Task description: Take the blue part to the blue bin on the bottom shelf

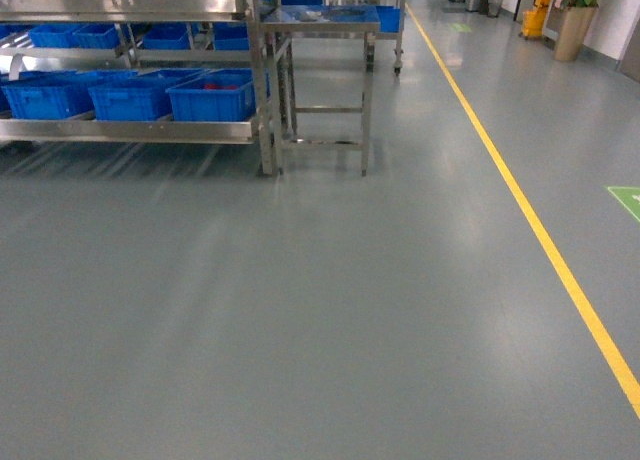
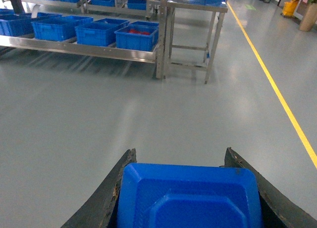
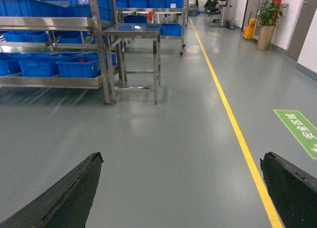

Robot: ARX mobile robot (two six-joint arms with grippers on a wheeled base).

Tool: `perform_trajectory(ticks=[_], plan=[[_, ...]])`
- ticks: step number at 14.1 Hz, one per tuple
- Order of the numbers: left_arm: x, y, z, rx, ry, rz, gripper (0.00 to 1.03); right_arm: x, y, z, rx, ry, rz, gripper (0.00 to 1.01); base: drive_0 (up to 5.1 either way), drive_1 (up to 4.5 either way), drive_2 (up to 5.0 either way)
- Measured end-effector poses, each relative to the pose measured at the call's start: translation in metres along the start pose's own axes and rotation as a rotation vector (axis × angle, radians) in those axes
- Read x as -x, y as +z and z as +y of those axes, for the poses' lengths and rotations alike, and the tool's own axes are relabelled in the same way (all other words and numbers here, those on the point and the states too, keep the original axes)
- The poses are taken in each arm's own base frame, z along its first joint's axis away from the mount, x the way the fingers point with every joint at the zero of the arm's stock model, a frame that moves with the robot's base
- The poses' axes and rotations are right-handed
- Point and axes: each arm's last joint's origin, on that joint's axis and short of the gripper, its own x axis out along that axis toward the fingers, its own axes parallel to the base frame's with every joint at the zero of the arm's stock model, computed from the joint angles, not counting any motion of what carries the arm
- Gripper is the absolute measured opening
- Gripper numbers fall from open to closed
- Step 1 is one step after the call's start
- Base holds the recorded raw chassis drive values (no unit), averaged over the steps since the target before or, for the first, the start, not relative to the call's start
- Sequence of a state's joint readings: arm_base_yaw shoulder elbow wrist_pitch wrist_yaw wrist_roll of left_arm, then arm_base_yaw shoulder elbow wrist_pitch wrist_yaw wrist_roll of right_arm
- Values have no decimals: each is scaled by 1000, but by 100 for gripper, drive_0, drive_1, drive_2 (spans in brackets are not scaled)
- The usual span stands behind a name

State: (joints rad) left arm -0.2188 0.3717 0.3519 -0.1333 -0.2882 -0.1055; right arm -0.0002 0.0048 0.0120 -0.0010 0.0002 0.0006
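In the left wrist view my left gripper (image 2: pixel 180 151) is shut on the blue part (image 2: pixel 188 198); only its blue moulded body shows, filling the gap between the two dark fingers. My right gripper (image 3: pixel 181 156) is open over bare floor, holding nothing. Far ahead on the left is the bottom shelf (image 1: pixel 130 130) of the steel rack, carrying a row of blue bins. The rightmost blue bin (image 1: pixel 212 98) holds red pieces and also shows as the blue bin (image 2: pixel 136 38) from the left wrist. Neither gripper appears in the head view.
A small steel table (image 1: pixel 320 20) stands against the rack's right end. A yellow floor line (image 1: pixel 540 240) runs along the right, with a green floor marking (image 1: pixel 627 198) beyond it. A potted plant (image 1: pixel 575 20) stands far right. Grey floor lies between me and the rack.
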Motion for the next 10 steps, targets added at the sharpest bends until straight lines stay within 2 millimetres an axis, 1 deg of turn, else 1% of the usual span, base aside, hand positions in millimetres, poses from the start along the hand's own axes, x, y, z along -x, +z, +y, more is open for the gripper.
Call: perform_trajectory(ticks=[10], plan=[[0,0,0,-1,3,3,44,0,0,0,0,0,0,98,5,439,-428]])
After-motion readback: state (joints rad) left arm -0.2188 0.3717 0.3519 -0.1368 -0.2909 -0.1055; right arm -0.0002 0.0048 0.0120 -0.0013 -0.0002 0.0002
